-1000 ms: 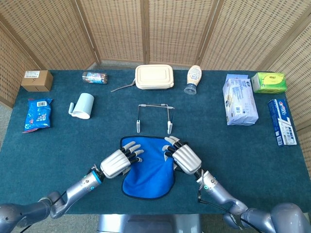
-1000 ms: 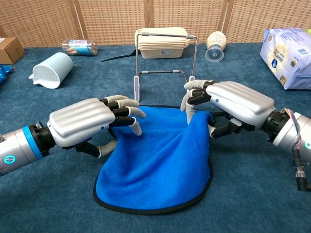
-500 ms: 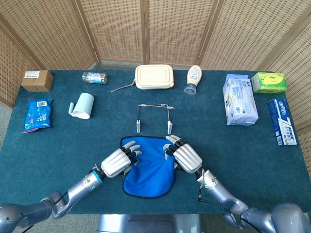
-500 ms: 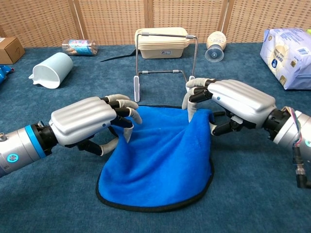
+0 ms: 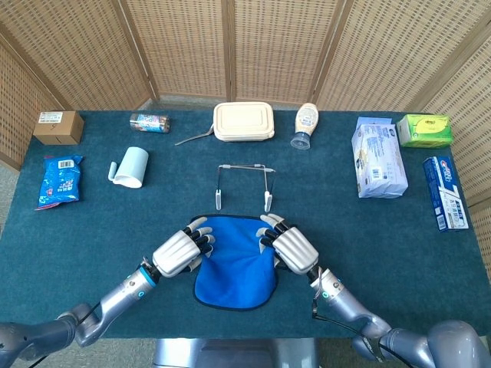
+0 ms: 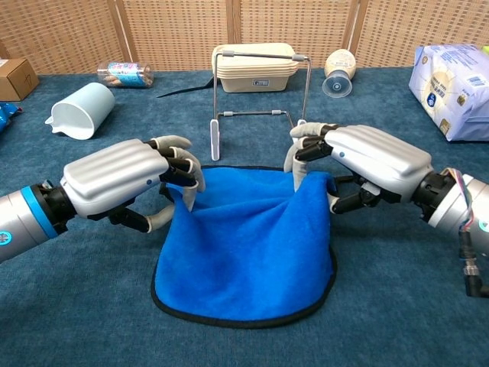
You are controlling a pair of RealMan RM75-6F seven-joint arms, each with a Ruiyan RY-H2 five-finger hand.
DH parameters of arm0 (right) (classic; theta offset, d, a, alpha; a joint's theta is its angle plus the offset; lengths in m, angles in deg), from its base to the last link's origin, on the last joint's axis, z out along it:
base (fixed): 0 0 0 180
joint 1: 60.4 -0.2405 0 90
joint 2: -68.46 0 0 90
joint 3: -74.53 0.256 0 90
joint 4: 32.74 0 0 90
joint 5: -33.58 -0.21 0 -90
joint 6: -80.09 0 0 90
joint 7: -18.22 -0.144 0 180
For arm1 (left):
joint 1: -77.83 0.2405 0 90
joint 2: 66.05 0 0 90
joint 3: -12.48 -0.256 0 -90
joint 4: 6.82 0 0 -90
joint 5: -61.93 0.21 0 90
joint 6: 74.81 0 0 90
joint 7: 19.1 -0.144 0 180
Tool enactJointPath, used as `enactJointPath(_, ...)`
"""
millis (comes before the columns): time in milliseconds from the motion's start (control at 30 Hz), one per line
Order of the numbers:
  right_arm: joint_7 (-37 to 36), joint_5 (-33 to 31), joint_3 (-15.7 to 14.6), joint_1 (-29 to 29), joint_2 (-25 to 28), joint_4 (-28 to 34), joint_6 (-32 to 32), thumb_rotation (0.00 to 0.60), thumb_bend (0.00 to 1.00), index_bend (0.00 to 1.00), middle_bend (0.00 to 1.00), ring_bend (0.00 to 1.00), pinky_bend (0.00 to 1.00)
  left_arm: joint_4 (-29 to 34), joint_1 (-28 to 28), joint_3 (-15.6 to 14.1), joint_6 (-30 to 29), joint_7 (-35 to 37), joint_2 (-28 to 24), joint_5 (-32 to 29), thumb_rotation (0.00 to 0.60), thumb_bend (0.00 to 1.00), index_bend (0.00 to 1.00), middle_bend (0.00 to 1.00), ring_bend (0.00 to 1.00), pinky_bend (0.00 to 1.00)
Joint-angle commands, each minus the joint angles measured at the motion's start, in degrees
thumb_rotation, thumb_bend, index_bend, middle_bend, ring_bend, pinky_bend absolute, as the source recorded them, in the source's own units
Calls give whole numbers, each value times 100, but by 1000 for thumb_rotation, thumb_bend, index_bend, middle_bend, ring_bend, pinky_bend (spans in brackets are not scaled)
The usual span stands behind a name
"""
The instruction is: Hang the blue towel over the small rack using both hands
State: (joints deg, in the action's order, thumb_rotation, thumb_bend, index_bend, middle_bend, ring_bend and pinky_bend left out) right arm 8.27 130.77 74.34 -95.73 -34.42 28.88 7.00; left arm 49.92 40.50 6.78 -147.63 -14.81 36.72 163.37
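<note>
Each robot hand, left [image 6: 126, 180] and right [image 6: 359, 160], pinches a far corner of the towel [image 6: 248, 245]; the rack [image 6: 260, 84] stands just beyond (bar crosswise).

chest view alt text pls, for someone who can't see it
Two robot hands pinch the far corners of a blue towel on a dark teal table, the left hand at its left corner and the right hand at its right. Just behind stands a small wire rack, with a pale blue pitcher lying further left.
</note>
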Motion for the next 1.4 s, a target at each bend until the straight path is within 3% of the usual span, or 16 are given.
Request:
enactJointPath(33, -14, -16, 23, 6, 50, 121, -17, 600, 505, 807, 360, 115, 170, 139, 65, 13, -83, 23, -97, -40, 600, 609, 776, 390, 267, 105)
enactJointPath(433, -36, -284, 324, -60, 519, 1163, 107, 600, 503, 850, 379, 116, 170, 956, 157, 220, -359, -30, -633, -145, 600, 604, 801, 421, 283, 105)
enactJointPath(867, 227, -612, 846, -230, 1209, 2296, 279, 600, 503, 846, 379, 117, 170, 2131, 113, 675, -545, -145, -1375, -312, 600, 600, 803, 423, 285, 106)
enactJointPath(1100, 381, -999, 1363, -469, 1642, 2804, 554, 600, 503, 844, 378, 117, 170, 2693, -34, 1126, -477, -77, -1761, -569, 600, 601, 810, 426, 285, 109)
enactJointPath(1400, 451, -1450, 1867, -762, 1943, 2907, 852, 600, 504, 844, 378, 117, 170, 2895, -312, 1682, -251, 60, -1953, -946, 600, 600, 810, 426, 285, 109)
